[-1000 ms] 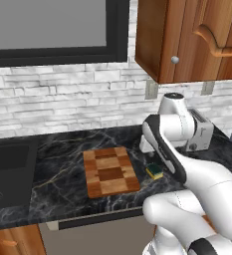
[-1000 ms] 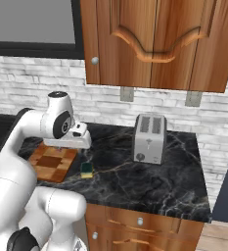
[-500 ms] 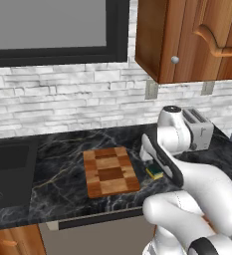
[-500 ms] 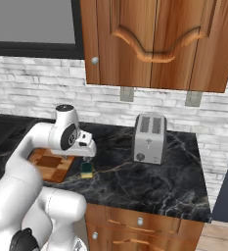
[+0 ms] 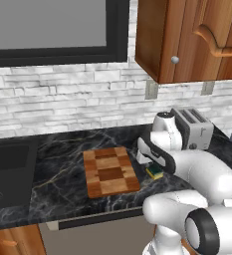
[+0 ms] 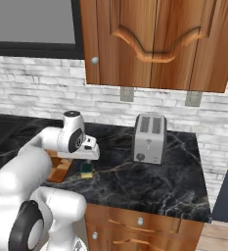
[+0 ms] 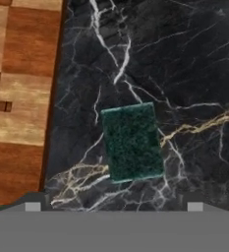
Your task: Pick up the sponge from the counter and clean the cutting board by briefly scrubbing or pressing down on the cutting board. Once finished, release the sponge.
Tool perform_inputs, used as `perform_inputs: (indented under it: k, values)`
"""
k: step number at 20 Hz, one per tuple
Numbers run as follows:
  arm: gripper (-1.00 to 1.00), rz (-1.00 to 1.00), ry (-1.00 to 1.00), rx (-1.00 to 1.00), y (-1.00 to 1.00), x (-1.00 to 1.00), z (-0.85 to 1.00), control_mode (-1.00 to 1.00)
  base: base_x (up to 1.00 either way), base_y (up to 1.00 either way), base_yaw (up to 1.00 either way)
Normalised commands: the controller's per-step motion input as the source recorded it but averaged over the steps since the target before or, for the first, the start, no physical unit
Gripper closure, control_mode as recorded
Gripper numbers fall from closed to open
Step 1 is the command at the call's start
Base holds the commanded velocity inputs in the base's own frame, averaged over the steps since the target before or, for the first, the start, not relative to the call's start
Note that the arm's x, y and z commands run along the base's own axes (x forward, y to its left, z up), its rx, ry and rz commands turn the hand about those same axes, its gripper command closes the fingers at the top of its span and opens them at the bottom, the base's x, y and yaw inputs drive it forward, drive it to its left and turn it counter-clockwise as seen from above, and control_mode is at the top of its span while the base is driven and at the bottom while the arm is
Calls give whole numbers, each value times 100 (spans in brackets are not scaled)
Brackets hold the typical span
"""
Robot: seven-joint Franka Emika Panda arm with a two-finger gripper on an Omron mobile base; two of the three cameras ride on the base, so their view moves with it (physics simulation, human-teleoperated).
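Observation:
The sponge (image 7: 132, 142) lies flat on the black marble counter (image 7: 185, 74), its dark green top facing up, just right of the checkered wooden cutting board (image 7: 17, 98). In the base views the sponge (image 5: 155, 172) (image 6: 87, 169) shows its yellow side beside the cutting board (image 5: 110, 171) (image 6: 59, 169). My gripper (image 5: 148, 161) (image 6: 88, 160) hangs open directly above the sponge, a short way off it. In the hand view the gripper (image 7: 113, 204) has its two tips spread wide at the bottom, on either side of the sponge, and holds nothing.
A silver toaster (image 5: 192, 128) (image 6: 149, 131) stands at the back right of the counter. A dark sink (image 5: 5, 169) lies left of the board. Wooden cabinets (image 6: 149, 39) hang overhead, and the stone-tile wall (image 5: 62, 99) closes the back.
The hand has come down closer to the sponge and the arm has folded lower. The sponge and board have not moved.

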Motion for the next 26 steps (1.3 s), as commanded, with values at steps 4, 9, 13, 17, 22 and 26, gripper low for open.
perform_inputs:
  k: [4,9,13,17,22,26]
  values:
    - [-100,1,0,0,-13,22,-28,-100,0,0,0]
    - [-100,0,1,0,-8,18,-32,-100,0,0,0]
    - [-100,0,4,0,-2,10,-36,-100,0,0,0]
    - [-100,1,6,0,0,10,-38,-100,0,0,0]
    - [-100,1,2,0,0,9,-26,-100,0,0,0]
    - [-100,2,0,0,0,4,-27,-100,0,0,0]
